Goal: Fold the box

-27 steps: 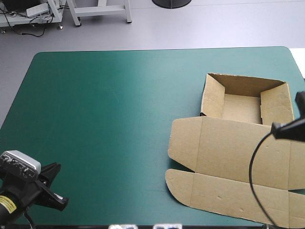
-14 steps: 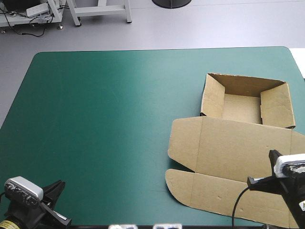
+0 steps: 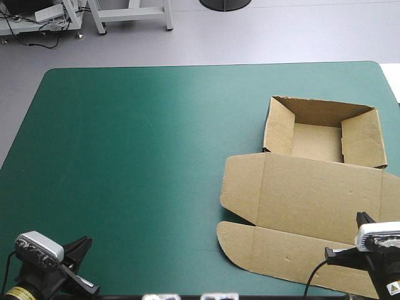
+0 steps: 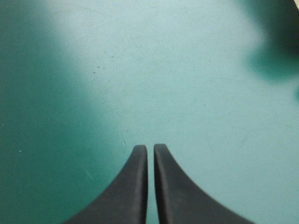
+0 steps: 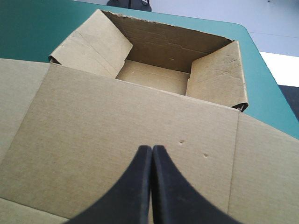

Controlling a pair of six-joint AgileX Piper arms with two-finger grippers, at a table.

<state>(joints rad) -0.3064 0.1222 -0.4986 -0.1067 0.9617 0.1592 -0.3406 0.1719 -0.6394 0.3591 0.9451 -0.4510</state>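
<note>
Brown board box (image 3: pixel 322 134), an open tray, sits at the far right of the table (image 3: pixel 137 156), its lid (image 5: pixel 131 116) flat on the near side. The right gripper (image 5: pixel 152 148) hangs over the lid, closed and empty, maybe to push it. The left gripper (image 4: pixel 150 147), closed too, sits near left, out of the way.

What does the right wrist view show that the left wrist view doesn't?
Only the right wrist view: the box, an open tray with raised walls, its lid lying flat under and ahead of the right gripper. Only the left wrist view: the left gripper over bare teal-green cover. Both: black fingers shut, and some teal-green cover.
</note>
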